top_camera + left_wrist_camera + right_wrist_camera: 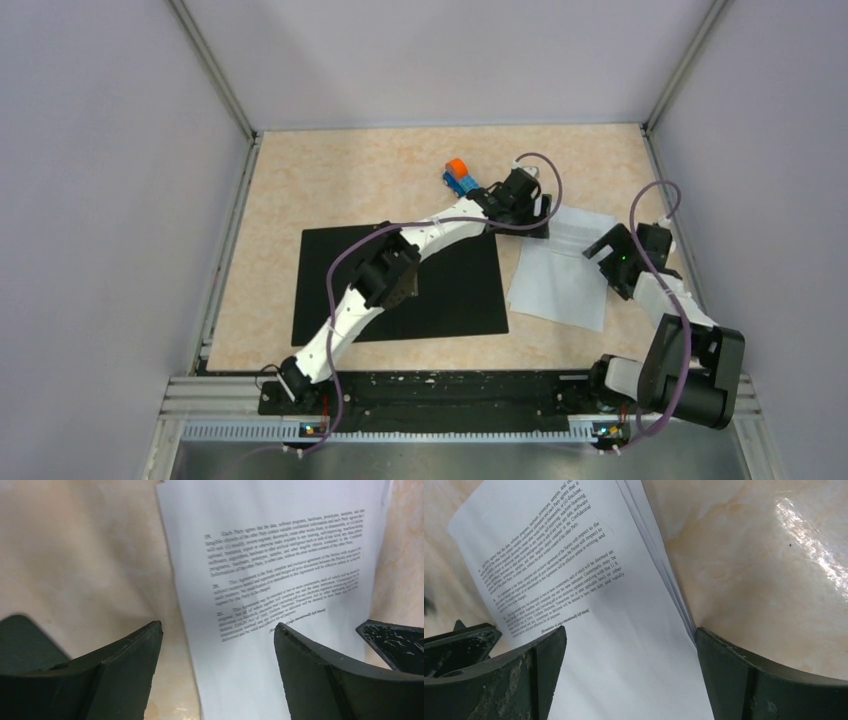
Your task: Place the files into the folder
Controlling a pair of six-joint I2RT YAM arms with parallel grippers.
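- The files [560,272] lie flat on the worktop [330,180] as a thin white stack, printed text on the top sheet, none of it inside the folder
- The folder [400,290] lies flat just left of the files, black face up; whether its right edge touches the files' near-left corner cannot be told from above
- The left tool [533,224] sits at the files' far-left corner, its arm reaching across the folder to get there
- In the left wrist view its fingers [125,665] are spread wide and released, grasping nothing; one is over bare worktop left of the files, the other over the top sheet, so the files' left edge runs between them
- The right tool [603,250] is over the files' right side, close to the left tool
- In the right wrist view its fingers [744,670] are also spread wide and released; one is over the top sheet, the other just outside the files' right edge, where the sheet edges show fanned slightly
- Each wrist view catches a dark piece of the other tool near the files
- A blue-and-orange toy truck [459,177] stands beyond the files' far-left corner, near the left tool, apart from the sheets
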